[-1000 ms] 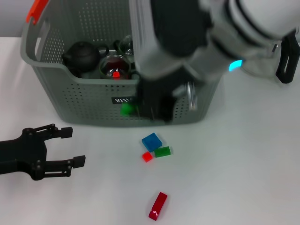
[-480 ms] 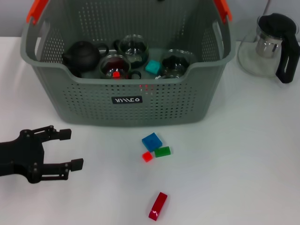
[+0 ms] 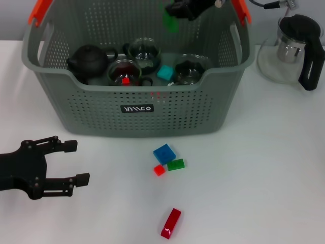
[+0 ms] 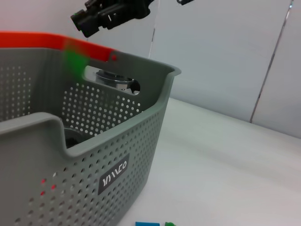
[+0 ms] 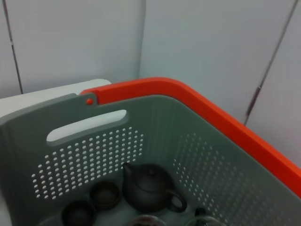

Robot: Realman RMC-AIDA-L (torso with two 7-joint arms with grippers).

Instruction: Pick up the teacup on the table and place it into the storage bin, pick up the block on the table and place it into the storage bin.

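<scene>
Head view shows our right gripper (image 3: pixel 189 9) above the storage bin (image 3: pixel 223 109), its fingers parted with a green block (image 3: pixel 169 22) dropping below, which we fear could bounce off the glass teacups (image 3: pixel 143 50) inside; our left gripper (image 3: pixel 71 161) idles open before the bin.

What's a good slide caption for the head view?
Right gripper above the storage bin, green block just below it; left gripper open above the table.

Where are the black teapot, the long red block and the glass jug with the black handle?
black teapot (image 3: pixel 88 59), head view, on its round body.
long red block (image 3: pixel 171 223), head view, on its top face.
glass jug (image 3: pixel 290 50), head view, on its metal band.
</scene>
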